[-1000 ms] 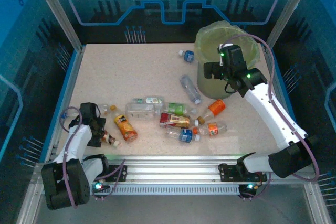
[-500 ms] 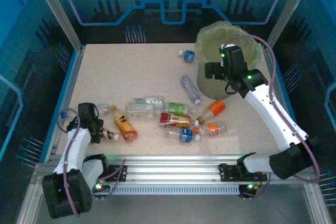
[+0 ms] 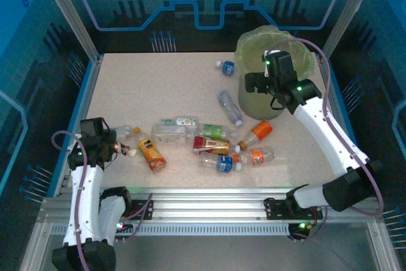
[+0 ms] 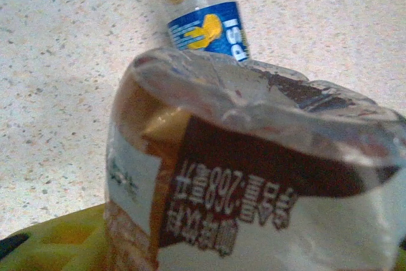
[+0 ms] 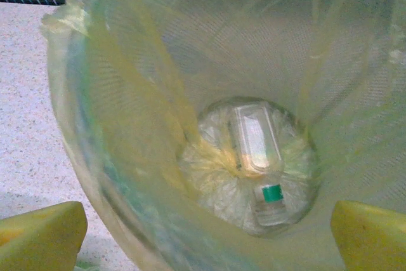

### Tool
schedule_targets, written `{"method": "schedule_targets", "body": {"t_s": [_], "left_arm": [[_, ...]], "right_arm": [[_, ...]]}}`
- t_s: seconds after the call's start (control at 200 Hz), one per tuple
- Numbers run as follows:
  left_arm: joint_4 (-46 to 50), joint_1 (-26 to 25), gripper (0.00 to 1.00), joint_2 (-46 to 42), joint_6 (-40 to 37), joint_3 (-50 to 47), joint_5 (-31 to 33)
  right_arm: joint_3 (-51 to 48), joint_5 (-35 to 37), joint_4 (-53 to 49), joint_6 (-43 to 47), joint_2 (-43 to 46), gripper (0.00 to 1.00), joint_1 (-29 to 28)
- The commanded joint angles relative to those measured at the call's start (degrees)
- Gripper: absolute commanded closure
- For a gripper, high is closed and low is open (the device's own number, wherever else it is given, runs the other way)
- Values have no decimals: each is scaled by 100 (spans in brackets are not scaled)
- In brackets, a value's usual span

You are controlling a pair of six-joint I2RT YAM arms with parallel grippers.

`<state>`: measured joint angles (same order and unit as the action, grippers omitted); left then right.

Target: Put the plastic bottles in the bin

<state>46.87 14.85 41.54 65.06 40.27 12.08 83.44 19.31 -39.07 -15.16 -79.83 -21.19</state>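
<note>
Where the left fingers [image 4: 51, 242] close: a brown-labelled bottle [image 4: 254, 188] is gripped between them, the gap narrowed onto its body; one yellow pad is seen at its lower left.
Held bottle, axis: it is carried roughly level in the top view, its long axis running left to right and its cap end turned right, away from the wrist.
Held bottle, look: clear dented plastic is wrapped in a dark brown label with white print and a pale panel on one side.
Held bottle, place: it is found at the near left of the table [image 3: 158, 87], just left of an orange bottle [image 3: 151, 154].
Behind it: a blue-labelled bottle [image 4: 206, 26] is laid on the table, its neck pointing away from the wrist camera.
Right fingers [image 5: 38, 233]: they are spread wide with nothing held, above the mouth of the bin [image 5: 114, 106].
Bin: it is stood upright at the far right, lined with a yellow-green bag; a clear bottle [image 5: 260, 157] with a green mark is laid on its bottom.
Loose bottles [image 3: 211, 145]: they are scattered on their sides at mid table, their axes mixed.
</note>
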Motion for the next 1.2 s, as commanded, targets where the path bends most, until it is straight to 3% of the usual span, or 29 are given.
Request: {"method": "schedule_targets", "body": {"t_s": [0.0,0.24,0.445,0.575,0.76,0.945,1.196], "left_arm": [[129,44,56,-75,-303,333,-214],[-534,-161,58,83,-874,1028,-653],[-2106,-1414,59,926,-1287,1768,-474],[-2932,-2406,60,2075,-1881,2775,-375],[-3962,-3312,60,3862,-2442,4414,-943],[-4975,-3789,61,5504,-2836,6081,-1830],[-5238,-4202,63,7864,-3219,9106,-2714]], "right_arm": [[475,-254,-25,233,-200,0,62],[1419,-304,-219,513,-523,0,60],[1554,-427,-302,376,-275,0,54],[1286,-422,-426,240,60,0,36],[540,-318,-571,-108,795,0,21],[-364,-91,-692,-593,1575,0,26],[-1281,233,-1100,-1291,2254,0,36]]}}
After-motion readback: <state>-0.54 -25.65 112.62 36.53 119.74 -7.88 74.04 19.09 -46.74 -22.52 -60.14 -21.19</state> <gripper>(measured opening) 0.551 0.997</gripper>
